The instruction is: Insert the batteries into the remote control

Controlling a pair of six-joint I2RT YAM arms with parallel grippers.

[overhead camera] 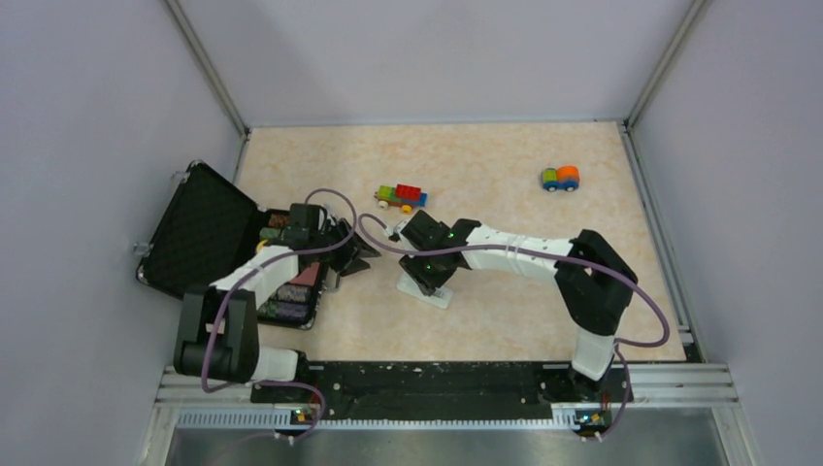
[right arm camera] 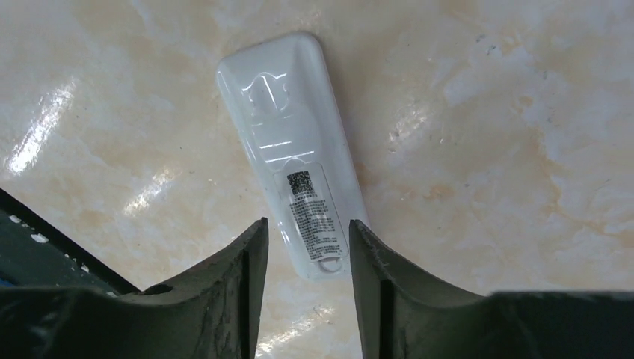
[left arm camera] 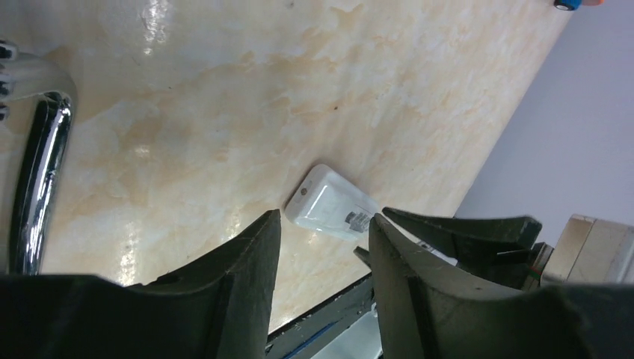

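Between the parted fingers of the right gripper, on the table: remote control, back up, cover on, long axis running away from the tips, slightly aslant; unclamped; left gripper just beside, likewise parted, empty; right the nearer.

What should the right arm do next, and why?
Probably close the right jaws on the remote to steady it. It lies back-up on the table with its cover seemingly on, and the jaws stand apart on either side of its near end, gripping nothing.
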